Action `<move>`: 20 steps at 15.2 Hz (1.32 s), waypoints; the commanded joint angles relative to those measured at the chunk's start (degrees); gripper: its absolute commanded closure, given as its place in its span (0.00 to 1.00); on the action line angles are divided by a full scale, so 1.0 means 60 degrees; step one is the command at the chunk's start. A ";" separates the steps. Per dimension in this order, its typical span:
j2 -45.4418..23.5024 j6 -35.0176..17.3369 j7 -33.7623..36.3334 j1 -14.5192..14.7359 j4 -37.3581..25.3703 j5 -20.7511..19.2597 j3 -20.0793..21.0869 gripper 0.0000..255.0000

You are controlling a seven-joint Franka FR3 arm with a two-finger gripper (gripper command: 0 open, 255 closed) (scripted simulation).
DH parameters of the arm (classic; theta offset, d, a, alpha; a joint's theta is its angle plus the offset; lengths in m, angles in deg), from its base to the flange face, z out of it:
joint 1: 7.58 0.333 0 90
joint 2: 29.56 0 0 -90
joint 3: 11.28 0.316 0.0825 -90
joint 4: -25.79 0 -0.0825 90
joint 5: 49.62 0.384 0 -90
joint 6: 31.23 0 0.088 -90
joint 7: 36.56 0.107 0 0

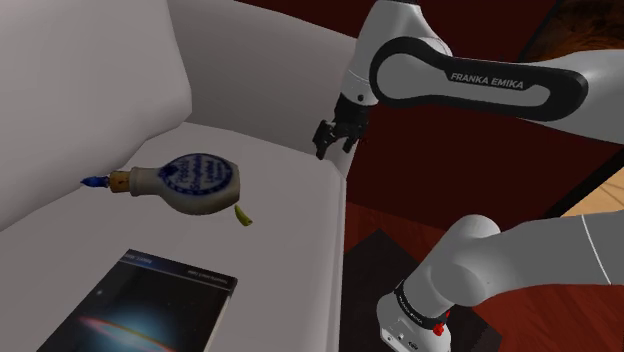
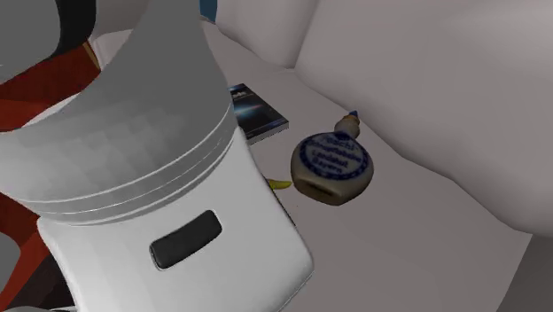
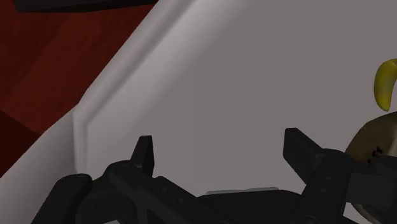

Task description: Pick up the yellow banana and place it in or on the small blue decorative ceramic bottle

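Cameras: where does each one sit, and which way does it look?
Shoulder view: beside the arm, looking down at the sofa seat, bottle, book; arm and open hand show.
Second exterior view: close by the arm, looking past one big link at bottle and book.
Wrist view: on the hand, facing the seat; fingers show, banana nearby.
Both outside views share bottle and book.

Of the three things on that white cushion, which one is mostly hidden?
None: the yellow banana lies in plain sight beside the blue-patterned bottle, and that bottle and the dark book lie uncovered.
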 commanded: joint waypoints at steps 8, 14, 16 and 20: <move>-0.1794 -0.1517 0.1225 0.0698 -0.0304 0.0823 0.1279 0.00; -0.3304 -0.2476 0.2046 0.1039 -0.0931 0.1008 0.2104 0.00; -0.3852 -0.2766 0.2342 0.1141 -0.1215 0.0979 0.2367 0.00; -0.4503 -0.3277 0.2658 0.1236 -0.1371 0.0869 0.2628 0.00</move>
